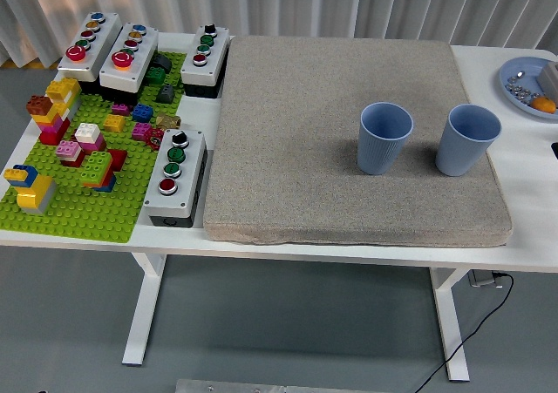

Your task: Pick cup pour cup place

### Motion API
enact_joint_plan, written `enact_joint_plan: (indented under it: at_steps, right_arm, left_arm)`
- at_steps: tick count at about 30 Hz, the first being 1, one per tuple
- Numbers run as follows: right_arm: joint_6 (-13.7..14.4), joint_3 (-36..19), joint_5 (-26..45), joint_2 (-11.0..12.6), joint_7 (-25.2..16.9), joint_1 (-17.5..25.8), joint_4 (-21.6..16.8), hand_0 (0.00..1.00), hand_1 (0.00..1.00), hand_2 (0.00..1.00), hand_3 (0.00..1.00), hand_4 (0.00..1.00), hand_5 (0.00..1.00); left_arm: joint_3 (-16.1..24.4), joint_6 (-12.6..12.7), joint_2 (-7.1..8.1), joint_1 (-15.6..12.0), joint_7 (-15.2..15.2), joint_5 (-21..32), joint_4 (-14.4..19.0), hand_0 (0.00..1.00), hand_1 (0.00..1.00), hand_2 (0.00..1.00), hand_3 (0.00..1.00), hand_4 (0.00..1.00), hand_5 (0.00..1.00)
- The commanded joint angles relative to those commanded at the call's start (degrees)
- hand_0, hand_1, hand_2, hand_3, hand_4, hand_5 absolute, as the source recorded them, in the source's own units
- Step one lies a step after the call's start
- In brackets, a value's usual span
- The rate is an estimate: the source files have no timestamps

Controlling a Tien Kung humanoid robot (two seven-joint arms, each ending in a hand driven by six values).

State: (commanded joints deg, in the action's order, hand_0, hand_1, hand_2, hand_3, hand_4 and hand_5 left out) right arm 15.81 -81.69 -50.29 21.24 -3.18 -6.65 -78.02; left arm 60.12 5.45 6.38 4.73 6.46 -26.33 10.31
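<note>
Waiting upright on the grey mat (349,132), two blue cups (384,138) (467,138) stand untouched; neither hand is visible, so grip unknown. Picking comes first: reach for one cup.
</note>
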Motion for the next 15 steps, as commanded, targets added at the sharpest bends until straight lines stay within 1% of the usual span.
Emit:
enact_joint_plan:
  at_steps: [1, 6, 7, 12, 13, 15]
  right_arm:
    - [0.06, 0.33, 0.07, -0.15, -0.07, -0.05, 0.17, 0.882, 0.822, 0.912, 0.935, 0.864, 0.313]
    - [0.35, 1.73, 0.26, -0.84, -0.42, -0.34, 0.95, 0.882, 0.822, 0.912, 0.935, 0.864, 0.313]
    - [0.4, 2.11, 0.13, -1.06, -0.42, -0.43, 1.03, 0.88, 0.825, 0.92, 0.938, 0.866, 0.292]
    - [0.16, 4.65, 0.59, -1.85, -0.28, -0.89, 1.65, 0.88, 0.825, 0.92, 0.938, 0.866, 0.292]
    - [0.15, 4.9, 0.65, -1.9, -0.27, -0.92, 1.7, 0.88, 0.825, 0.923, 0.939, 0.863, 0.274]
    - [0.1, 5.86, 0.76, -2.06, -0.24, -1.13, 1.95, 0.88, 0.825, 0.923, 0.939, 0.863, 0.274]
  left_arm:
    - [0.04, 0.0, -0.02, 0.07, 0.01, -0.05, 0.0, 0.697, 0.684, 0.743, 0.681, 0.489, 0.984]
    - [0.05, -0.01, -0.06, 0.22, 0.04, -0.14, 0.0, 0.697, 0.684, 0.743, 0.681, 0.489, 0.984]
    - [0.04, -0.02, -0.07, 0.23, 0.05, -0.16, 0.0, 0.697, 0.684, 0.743, 0.68, 0.487, 0.984]
    - [-0.04, -0.04, -0.09, 0.19, 0.09, -0.24, 0.0, 0.697, 0.684, 0.743, 0.68, 0.487, 0.984]
    - [-0.06, -0.04, -0.1, 0.18, 0.09, -0.24, 0.0, 0.697, 0.683, 0.743, 0.678, 0.483, 0.982]
    - [-0.03, -0.03, -0.12, 0.23, 0.09, -0.27, 0.0, 0.697, 0.683, 0.743, 0.678, 0.483, 0.982]
